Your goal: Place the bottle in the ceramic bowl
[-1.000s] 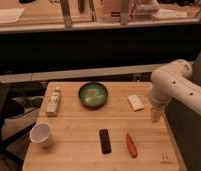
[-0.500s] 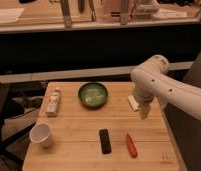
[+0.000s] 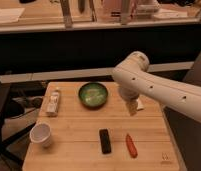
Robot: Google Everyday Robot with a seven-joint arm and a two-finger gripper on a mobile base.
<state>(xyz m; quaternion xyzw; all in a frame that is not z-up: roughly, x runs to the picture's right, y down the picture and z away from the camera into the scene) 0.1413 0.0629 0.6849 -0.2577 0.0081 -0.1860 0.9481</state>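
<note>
One thing first, Sam: where is the gripper (image 3: 131, 107) now?

Hanging from the wrist over the right part of the table (image 3: 74, 125), Lee, just beside the flat white packet (image 3: 140, 104). It carries nothing I can see. Whether it is open or closed I cannot tell.

What has changed?

Over the last second the arm has swung leftward in view. The gripper was out toward the table's right edge, beyond the packet. Now it is on the packet's other side, nearer the ceramic bowl (image 3: 81, 95).

And the bottle (image 3: 53, 102)?

Unmoved. It lies flat near the left edge, well apart from the gripper, with the bowl between the two. Nothing seems to lie in the bowl.

So how far along are we?

Barely begun, I'd judge: this looks like the approach. The bottle is not yet grasped, so the reach must carry on past the bowl before anything is lifted.

Anything in the way?

The white paper cup (image 3: 40, 134), the black bar (image 3: 105, 140) and the red object (image 3: 131, 145) sit toward the front, off that line.
</note>
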